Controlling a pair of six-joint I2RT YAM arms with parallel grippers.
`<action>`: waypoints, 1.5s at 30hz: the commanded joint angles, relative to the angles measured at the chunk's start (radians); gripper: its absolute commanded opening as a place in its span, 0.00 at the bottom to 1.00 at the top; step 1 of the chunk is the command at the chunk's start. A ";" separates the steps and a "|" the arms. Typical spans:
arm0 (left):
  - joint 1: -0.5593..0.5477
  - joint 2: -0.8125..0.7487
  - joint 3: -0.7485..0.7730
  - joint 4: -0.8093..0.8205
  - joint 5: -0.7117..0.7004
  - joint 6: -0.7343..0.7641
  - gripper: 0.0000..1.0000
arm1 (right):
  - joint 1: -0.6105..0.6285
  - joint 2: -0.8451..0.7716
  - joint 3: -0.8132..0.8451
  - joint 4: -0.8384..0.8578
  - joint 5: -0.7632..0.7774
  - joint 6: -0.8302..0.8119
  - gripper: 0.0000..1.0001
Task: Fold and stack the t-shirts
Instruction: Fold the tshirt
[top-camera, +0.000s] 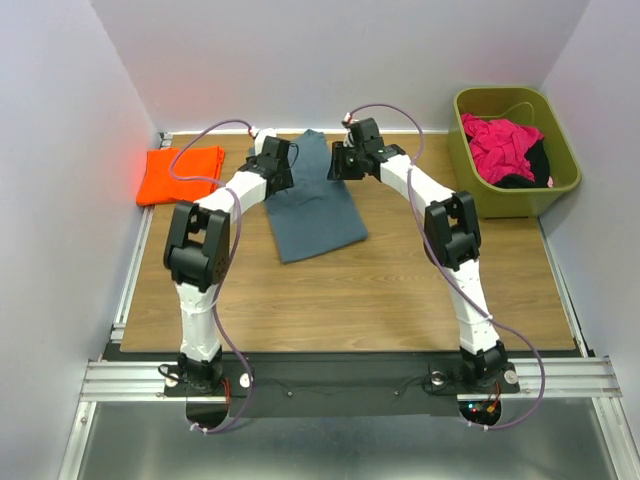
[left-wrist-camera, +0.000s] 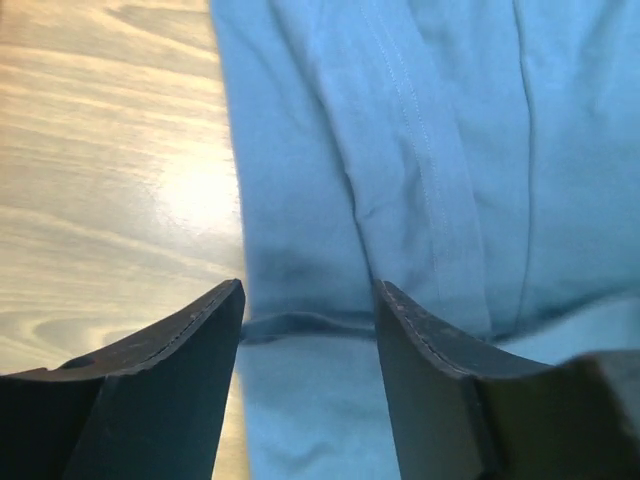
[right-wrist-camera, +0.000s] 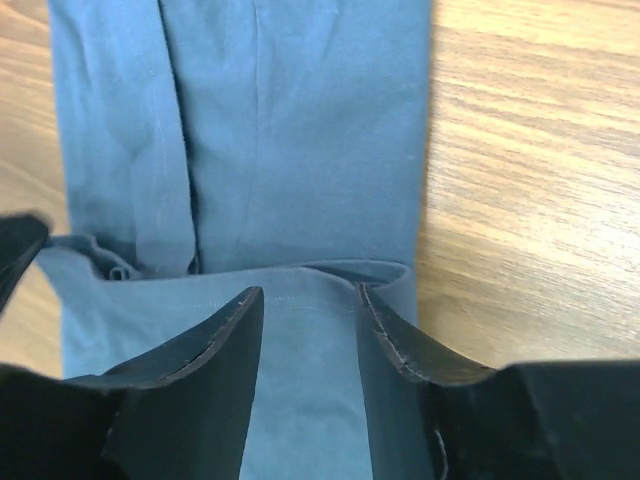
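I've got the slate blue-grey cloth t-shirt (top-camera: 315, 215) flat at upper centre of the wooden table (top-camera: 400, 290), with the bright orange t-shirt (top-camera: 180, 173) folded at upper left. Left fingers (left-wrist-camera: 180, 350) and right fingers (right-wrist-camera: 200, 350) are both spread apart over the grey shirt's top end.

Parted right gripper (right-wrist-camera: 308, 292) hovers over blue-grey t-shirt (right-wrist-camera: 290, 130).

Lab — white partition walls (top-camera: 60, 200), aluminium rail (top-camera: 570, 377)

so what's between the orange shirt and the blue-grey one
Top view: only the left arm over bare table, between orange shirt and blue-grey shirt.
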 joint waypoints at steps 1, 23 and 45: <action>0.007 -0.221 -0.149 0.106 0.048 -0.045 0.62 | -0.041 -0.087 -0.021 0.062 -0.171 0.033 0.48; 0.162 -0.014 -0.249 0.370 0.376 -0.102 0.20 | -0.143 0.182 0.013 0.244 -0.472 0.115 0.32; -0.015 -0.532 -0.617 0.291 0.503 -0.242 0.48 | -0.129 -0.354 -0.679 0.378 -0.722 0.121 0.38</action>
